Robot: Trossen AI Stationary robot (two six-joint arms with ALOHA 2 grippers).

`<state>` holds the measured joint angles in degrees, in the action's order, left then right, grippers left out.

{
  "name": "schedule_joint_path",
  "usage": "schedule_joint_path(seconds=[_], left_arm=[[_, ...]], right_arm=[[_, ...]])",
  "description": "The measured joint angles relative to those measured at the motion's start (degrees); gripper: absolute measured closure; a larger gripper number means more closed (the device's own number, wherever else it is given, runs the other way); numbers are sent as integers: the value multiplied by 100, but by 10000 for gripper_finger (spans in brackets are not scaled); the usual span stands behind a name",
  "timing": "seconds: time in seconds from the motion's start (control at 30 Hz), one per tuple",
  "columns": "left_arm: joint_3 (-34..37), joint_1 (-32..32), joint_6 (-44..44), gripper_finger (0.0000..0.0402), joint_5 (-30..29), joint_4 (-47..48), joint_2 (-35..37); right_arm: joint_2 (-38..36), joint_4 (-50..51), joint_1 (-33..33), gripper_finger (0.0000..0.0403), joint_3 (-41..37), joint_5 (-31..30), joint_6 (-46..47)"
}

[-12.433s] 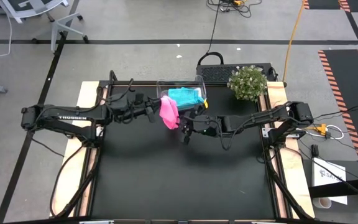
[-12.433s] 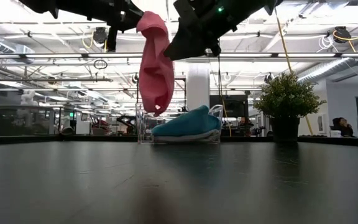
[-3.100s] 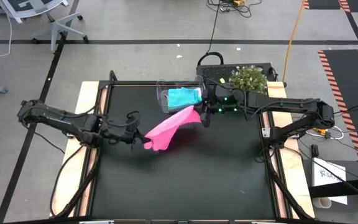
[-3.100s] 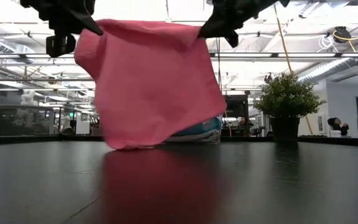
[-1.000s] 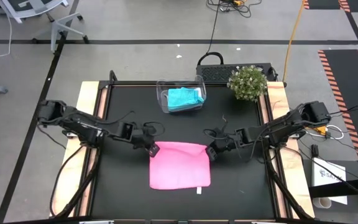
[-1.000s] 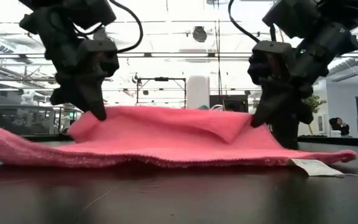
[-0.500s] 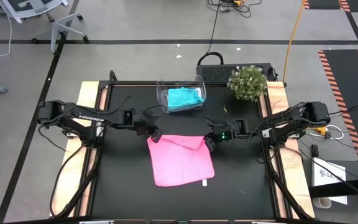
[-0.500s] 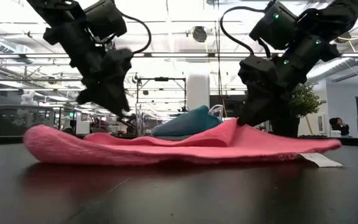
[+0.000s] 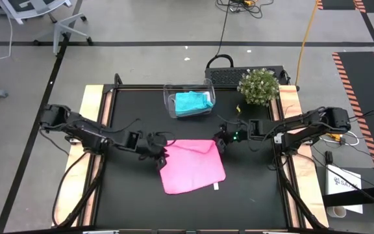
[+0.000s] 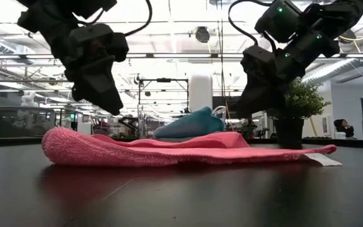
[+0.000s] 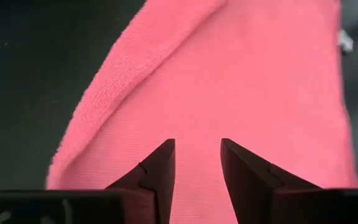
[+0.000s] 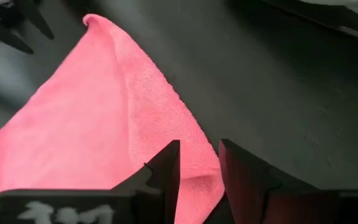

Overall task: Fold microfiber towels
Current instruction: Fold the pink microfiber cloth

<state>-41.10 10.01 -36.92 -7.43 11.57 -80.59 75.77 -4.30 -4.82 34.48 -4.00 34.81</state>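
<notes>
Both grippers now lifted off the flat pink towel (image 9: 193,166), parted, empty.

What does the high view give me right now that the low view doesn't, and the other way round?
Only the high view shows the pink towel's full outline, spread roughly flat on the black table, and the left claw and right claw at its two far corners. Only the low view shows height: both claws hang clear above the towel, whose far edge is rumpled, with the room behind. Both show the teal towel in the clear tub, the potted plant and the towel's white tag.
</notes>
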Motion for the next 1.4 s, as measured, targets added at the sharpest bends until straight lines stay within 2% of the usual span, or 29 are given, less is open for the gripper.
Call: schedule_joint_path(seconds=[0.17,0.27,0.5,0.67,1.1,1.4], left_arm=[[13,397,-137,270,-109,-498,-560],[-13,591,-213,270,-102,-1084,-1068],[-17,785,-585,271,3,-2073,-1917],[-26,816,-693,271,80,-2204,-2005],[-16,814,-779,271,136,-2135,-1978],[-11,818,-784,271,147,-2087,-1978]], right_arm=[[-2,-296,25,299,0,489,93],[0,-279,159,311,0,581,50],[44,-232,659,392,2,839,-99],[387,-491,893,399,-2,637,-281],[1912,-1706,870,403,168,484,-691],[1924,-2324,335,403,169,-372,-1164]])
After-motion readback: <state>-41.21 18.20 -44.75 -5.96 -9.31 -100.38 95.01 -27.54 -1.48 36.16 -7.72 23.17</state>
